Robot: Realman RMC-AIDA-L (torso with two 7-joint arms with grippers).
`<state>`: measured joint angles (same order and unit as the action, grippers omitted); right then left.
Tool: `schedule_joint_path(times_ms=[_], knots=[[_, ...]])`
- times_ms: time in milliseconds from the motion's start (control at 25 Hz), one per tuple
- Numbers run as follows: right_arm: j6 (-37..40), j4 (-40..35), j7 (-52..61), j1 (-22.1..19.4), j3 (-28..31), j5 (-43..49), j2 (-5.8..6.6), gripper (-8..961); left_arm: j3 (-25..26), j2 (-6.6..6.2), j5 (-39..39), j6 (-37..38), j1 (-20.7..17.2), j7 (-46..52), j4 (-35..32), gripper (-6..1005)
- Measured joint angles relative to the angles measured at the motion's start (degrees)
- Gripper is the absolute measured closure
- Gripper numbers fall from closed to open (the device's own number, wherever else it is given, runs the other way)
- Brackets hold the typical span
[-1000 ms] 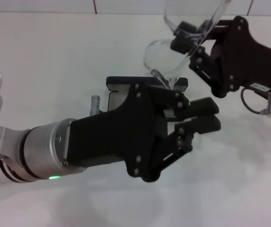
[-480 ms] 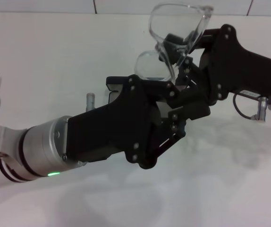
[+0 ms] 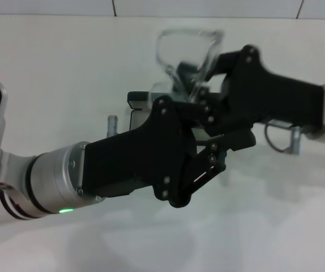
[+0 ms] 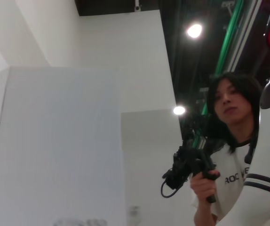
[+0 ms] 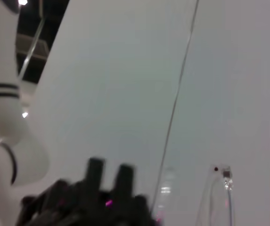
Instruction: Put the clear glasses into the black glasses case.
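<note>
Glasses [image 3: 186,52] up in the air, clamped in R gripper [image 3: 192,79], blurred, lens side toward the far wall, sitting just above and behind the case [image 3: 140,100]. Looks like carried high so the long arms clear the lid edge before lowering — judgement only. L gripper [image 3: 230,148] held high in front, across the case; fingers look near-closed, probably on something I can't make out, dark pads [image 3: 237,139] close together, though R arm overlaps there so not fully sure. Can't tell what it's there for; too high to be touching the case. Case mostly hidden behind L gripper body: only a strip of black lid and a bit of pale lining showing, so prob open. R wrist view: pair of dark finger tips low down, clear glasses arm [image 5: 218,194] poking up beside. L wrist view: no help, points up at the room. Count: 1 glasses, 1 case, 2 grippers. Glasses not yet in the case; lowering and release left to do.
</note>
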<state>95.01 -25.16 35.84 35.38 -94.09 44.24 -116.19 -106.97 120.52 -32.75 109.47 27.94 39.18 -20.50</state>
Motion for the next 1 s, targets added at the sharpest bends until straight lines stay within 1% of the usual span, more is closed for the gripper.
schedule_joint_path(times_ms=[120,240,440,760,880,960,1000], knots=[[-3.11,-2.88,-0.09,-0.74,-3.56,0.0,0.0,841,0.14,0.06,0.37,-0.48,-0.17,0.05,0.32,883],[-5.1,-5.1,-0.14,-1.82,-5.03,-0.01,0.0,841,0.19,0.07,1.28,-0.58,-0.19,0.08,1.1,883],[-5.52,-6.5,-0.15,-3.01,-4.73,-0.04,0.0,841,-0.04,0.01,2.2,-0.59,-0.55,0.1,1.41,882],[-7.28,-6.5,-0.12,-3.35,-4.54,-0.03,0.0,840,-0.09,-0.2,1.72,-0.33,-0.73,0.12,1.44,881],[-9.81,-7.67,1.92,-3.41,-4.63,0.66,0.29,839,-0.03,-0.63,1.24,-0.17,-1.31,0.12,1.44,881],[-12.68,-10.6,6.29,-3.65,-4.62,4.01,1.15,839,0.5,-1.38,1.14,-0.12,-2.32,0.12,1.47,881],[-14.36,-13.06,9.54,-4.02,-4.57,6.93,1.68,838,1.19,-2.08,1.12,-0.14,-3.16,0.12,1.53,881]])
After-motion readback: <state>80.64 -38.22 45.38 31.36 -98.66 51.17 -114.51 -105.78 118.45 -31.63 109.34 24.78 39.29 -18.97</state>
